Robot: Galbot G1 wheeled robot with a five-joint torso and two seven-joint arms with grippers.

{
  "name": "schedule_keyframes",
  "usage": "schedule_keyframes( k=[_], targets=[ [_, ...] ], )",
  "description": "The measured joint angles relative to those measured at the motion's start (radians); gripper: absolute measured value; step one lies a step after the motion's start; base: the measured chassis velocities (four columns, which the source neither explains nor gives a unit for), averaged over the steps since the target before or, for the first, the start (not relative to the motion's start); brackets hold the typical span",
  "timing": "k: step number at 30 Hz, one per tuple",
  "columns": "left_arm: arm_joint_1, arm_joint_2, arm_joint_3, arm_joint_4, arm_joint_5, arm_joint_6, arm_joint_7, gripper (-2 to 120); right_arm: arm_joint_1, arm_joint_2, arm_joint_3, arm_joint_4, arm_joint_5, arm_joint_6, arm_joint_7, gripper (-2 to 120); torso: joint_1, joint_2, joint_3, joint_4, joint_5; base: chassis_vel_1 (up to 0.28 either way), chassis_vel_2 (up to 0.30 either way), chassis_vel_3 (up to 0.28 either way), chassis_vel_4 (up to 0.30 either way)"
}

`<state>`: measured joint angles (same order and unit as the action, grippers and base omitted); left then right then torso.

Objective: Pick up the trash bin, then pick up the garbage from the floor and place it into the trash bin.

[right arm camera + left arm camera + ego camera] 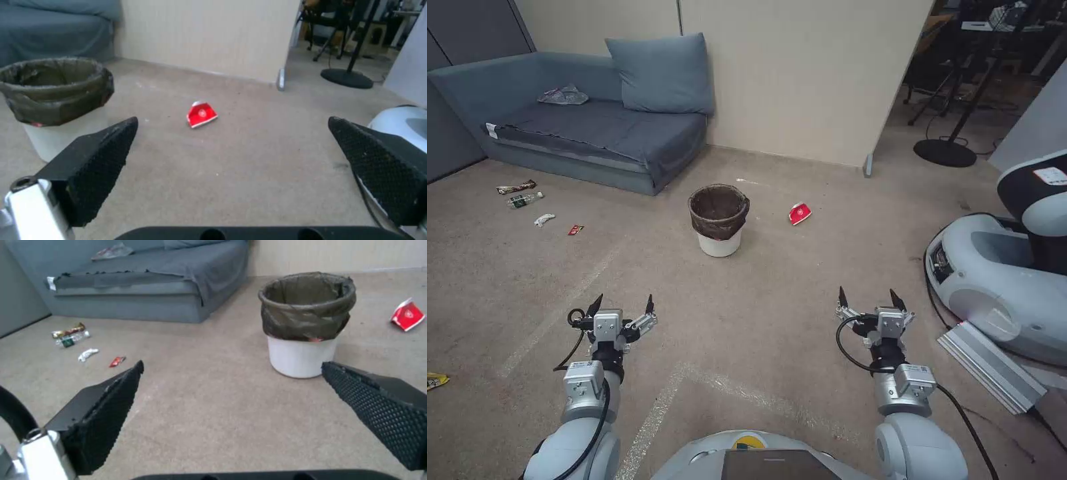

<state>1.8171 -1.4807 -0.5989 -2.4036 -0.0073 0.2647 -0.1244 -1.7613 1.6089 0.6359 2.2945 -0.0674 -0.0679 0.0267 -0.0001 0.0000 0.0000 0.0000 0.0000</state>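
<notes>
The trash bin (718, 220), a small white bucket lined with a dark bag, stands upright on the carpet ahead of me, in front of the sofa's corner; it is also the trash bin (306, 325) and the trash bin (55, 100) in the wrist views. Garbage lies around it: a red-white carton (800, 213) to its right, and a brown wrapper (516, 187), a clear bottle (525, 199), a white tissue (544, 219) and a small red wrapper (576, 229) at the far left. A yellow wrapper (436, 381) lies at the left edge. My left gripper (622, 309) and right gripper (868, 297) hover open and empty, well short of the bin.
A blue-grey sofa (594, 127) with a cushion stands against the back wall. Another robot's grey base (1007, 280) and a metal rail (990, 365) sit close on my right. A lamp stand base (945, 152) and chairs are behind the partition wall. Open carpet lies between me and the bin.
</notes>
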Motion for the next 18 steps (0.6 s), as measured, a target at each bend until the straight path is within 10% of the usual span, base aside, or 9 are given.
schedule_keyframes(
  k=[18],
  targets=[
    [-0.006, -0.002, 0.004, 0.000, 0.003, -0.002, 0.009, 100, 0.002, -0.001, 0.000, 0.000, 0.000, 0.012, -0.003, 100, 0.000, 0.000, 0.000, 0.0000, 0.0000, -0.038, 0.037, 0.038, -0.040]
  ],
)
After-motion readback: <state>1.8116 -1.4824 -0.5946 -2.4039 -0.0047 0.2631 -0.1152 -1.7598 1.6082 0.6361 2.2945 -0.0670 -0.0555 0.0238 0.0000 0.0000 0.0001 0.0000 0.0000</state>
